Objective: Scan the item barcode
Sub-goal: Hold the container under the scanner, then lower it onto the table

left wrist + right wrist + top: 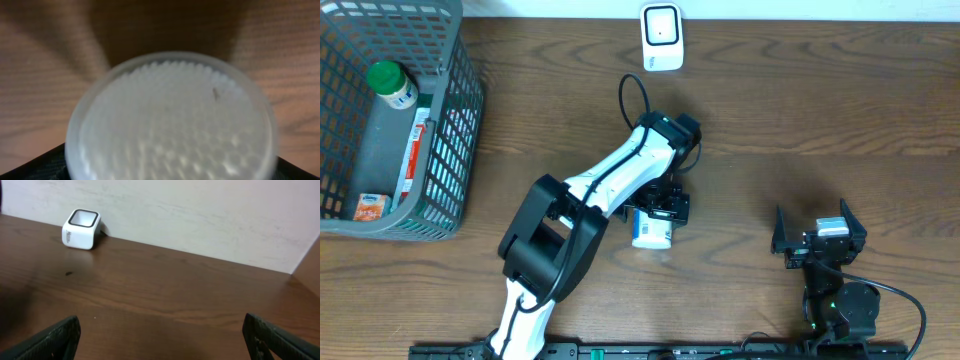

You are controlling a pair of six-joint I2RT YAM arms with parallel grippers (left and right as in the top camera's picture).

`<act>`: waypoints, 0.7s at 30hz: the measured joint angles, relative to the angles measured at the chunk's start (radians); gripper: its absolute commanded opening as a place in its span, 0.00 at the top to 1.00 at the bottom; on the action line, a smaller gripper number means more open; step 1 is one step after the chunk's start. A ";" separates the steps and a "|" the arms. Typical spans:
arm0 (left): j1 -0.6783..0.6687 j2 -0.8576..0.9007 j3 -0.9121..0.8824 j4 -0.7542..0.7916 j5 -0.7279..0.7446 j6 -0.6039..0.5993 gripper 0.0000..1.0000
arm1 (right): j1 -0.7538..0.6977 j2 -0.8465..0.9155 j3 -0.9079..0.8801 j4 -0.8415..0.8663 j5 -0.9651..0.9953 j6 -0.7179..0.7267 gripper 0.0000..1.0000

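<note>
White tub with a blue label (652, 232) near the middle of the table (800, 120), directly under the left gripper (658, 208). From the left wrist, round pale lid filling the lower middle of the view, blurred, with dark fingers (45, 165) only just showing at the two bottom corners, one on each side of the tub. Jaws set wide around it; cannot tell whether the pads are touching the tub or standing just clear of it, so cannot tell whether it is held. Barcode not visible in any view. White scanner (661, 38) with a dark window on top, at the far edge of the table against the wall, well apart from the tub. Right gripper (819, 240) raised at the near right, spread fully open, nothing between its fingers, facing the scanner across bare wood. Grey mesh basket (450, 150) at far left, holding a green-capped bottle (392, 84) and a small orange carton (370, 206).
</note>
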 measured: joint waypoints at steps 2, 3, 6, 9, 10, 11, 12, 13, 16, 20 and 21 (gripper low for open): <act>0.000 0.006 0.000 0.010 -0.001 0.000 0.04 | 0.000 0.000 0.000 0.000 0.000 0.000 0.01; 0.000 0.006 0.000 0.015 -0.001 0.000 0.03 | 0.000 0.000 0.000 0.000 0.000 0.000 0.01; 0.000 0.006 0.000 0.026 -0.002 0.000 0.02 | 0.000 0.000 0.000 0.000 0.000 0.000 0.01; 0.000 0.006 0.000 0.024 -0.010 0.000 0.02 | 0.000 0.000 0.000 0.000 0.000 0.000 0.01; 0.000 0.006 0.000 0.024 -0.013 0.000 0.02 | 0.000 0.000 0.000 0.000 0.000 0.000 0.01; 0.000 0.006 0.000 0.024 -0.015 0.000 0.02 | 0.000 0.000 0.000 0.000 0.000 0.000 0.01; 0.000 0.006 0.000 0.023 -0.017 0.000 0.02 | 0.000 0.000 0.000 0.000 0.000 0.000 0.01; 0.000 0.006 0.000 0.023 -0.018 0.000 0.02 | 0.000 0.000 0.000 0.000 0.000 0.000 0.01; 0.000 0.006 0.003 0.018 -0.020 0.000 0.01 | 0.000 0.000 0.000 0.000 0.000 0.000 0.01; 0.000 0.006 0.022 0.005 -0.020 0.000 0.01 | 0.000 0.000 0.000 0.000 0.000 0.000 0.01; 0.000 0.006 0.031 0.001 -0.020 0.000 0.01 | 0.000 0.000 0.000 0.000 0.000 0.000 0.01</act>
